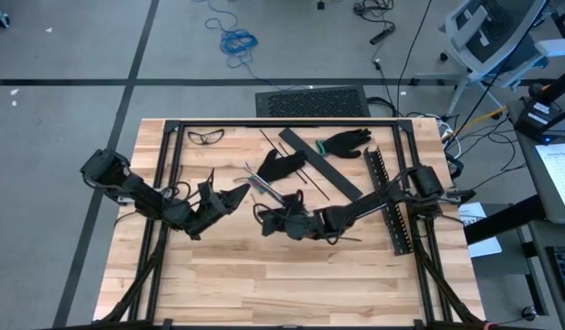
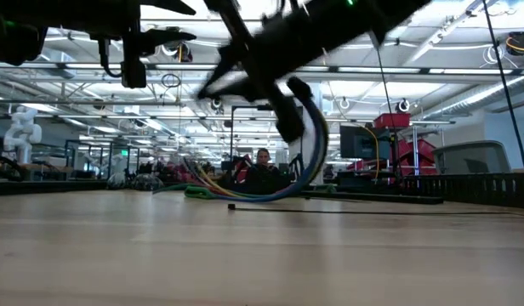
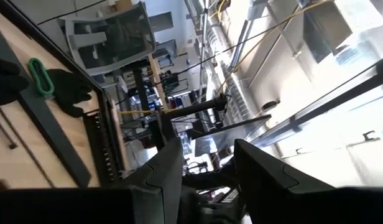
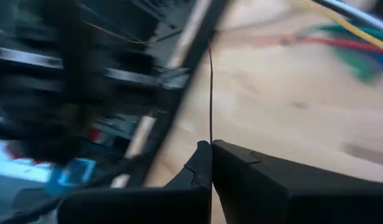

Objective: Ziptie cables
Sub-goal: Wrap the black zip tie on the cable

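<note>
The cables, thin multicoloured wires, lie in an arc between my two grippers. One end is raised and the lowest part rests on the table. In the high view the cables lie just off my left gripper, whose fingers stand apart and point sideways. My right gripper is at the table's middle, shut on a thin black ziptie. The right wrist view shows the cables farther off, over the wood. My left gripper is part open and holds nothing, and its own wrist view shows no wire between the fingers. The cables rest on the table, one end curving up. My right gripper pinches one end of the ziptie between its fingertips. The strip runs straight out ahead of the fingers, over the table.
Two black gloves, a flat black bar and loose thin black sticks lie behind the grippers. A black slotted strip lies at the right, safety glasses at the far left. Another ziptie lies on the near table.
</note>
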Tool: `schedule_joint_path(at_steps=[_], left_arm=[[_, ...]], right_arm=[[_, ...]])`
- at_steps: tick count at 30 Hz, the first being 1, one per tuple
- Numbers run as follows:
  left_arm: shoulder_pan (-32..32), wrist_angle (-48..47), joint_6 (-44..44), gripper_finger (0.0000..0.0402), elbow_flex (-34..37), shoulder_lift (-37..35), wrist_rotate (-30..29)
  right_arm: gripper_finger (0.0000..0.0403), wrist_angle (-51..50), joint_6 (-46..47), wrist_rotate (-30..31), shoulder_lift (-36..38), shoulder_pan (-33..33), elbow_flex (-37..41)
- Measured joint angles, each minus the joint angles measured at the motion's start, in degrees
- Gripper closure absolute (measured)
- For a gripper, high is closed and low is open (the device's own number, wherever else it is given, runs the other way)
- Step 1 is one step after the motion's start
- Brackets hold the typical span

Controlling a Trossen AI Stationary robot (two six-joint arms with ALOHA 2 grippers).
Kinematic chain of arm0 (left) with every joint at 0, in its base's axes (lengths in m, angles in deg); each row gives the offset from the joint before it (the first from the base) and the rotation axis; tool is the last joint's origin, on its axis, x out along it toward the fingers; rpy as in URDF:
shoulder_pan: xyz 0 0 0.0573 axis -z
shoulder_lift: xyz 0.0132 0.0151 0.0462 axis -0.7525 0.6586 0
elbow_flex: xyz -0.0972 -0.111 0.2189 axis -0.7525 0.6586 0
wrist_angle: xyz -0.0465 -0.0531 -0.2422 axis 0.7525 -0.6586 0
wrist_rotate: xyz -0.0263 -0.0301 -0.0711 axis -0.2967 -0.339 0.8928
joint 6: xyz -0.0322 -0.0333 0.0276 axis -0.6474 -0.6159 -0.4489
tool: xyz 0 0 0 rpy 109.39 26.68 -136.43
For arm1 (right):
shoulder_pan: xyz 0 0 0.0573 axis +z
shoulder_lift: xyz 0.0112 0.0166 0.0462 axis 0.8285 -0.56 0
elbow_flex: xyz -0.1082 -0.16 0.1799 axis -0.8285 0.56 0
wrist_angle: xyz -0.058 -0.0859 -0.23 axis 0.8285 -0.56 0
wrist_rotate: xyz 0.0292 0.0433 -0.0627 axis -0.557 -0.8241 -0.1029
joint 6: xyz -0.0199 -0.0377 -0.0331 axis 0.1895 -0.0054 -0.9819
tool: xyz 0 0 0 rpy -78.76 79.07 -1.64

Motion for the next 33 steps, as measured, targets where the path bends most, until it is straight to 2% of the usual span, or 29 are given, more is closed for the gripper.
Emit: schedule_joint_path(at_steps=[8, 17, 22, 25, 29, 33], left_arm=[[0.0, 0.28, 0.03, 0.0261, 0.0, -0.87, 0.92], [0.0, 0.21, 0.05, 0.0261, 0.0, -0.9, 1.83], [0.0, 0.15, 0.07, 0.0261, 0.0, -0.88, 1.85], [-0.31, 0.15, 0.72, 0.0261, 0.0, -0.87, 1.31], [-0.68, 0.2, 6.17, 0.0261, 0.0, -0.87, 0.26], [-0.79, 0.21, 7.66, 0.0261, 0.0, -0.88, 0.24]], right_arm=[[0.0403, -0.18, -6.76, -5.5, -0.19, 2.97, -5.73], [0.0403, -14.31, 0.58, -8.21, -0.21, 8.95, -5.69], [0.0403, -13.23, 1.56, -7.19, -0.26, 9.76, -5.67], [0.0403, -7.1, -1.86, -12.67, -0.25, 9.67, -5.64], [0.0403, -2.78, -8.44, -23.48, -0.16, 9.12, -5.67], [0.0403, 0.09, -11.46, -26.06, 0.2, 9.15, -5.64]])
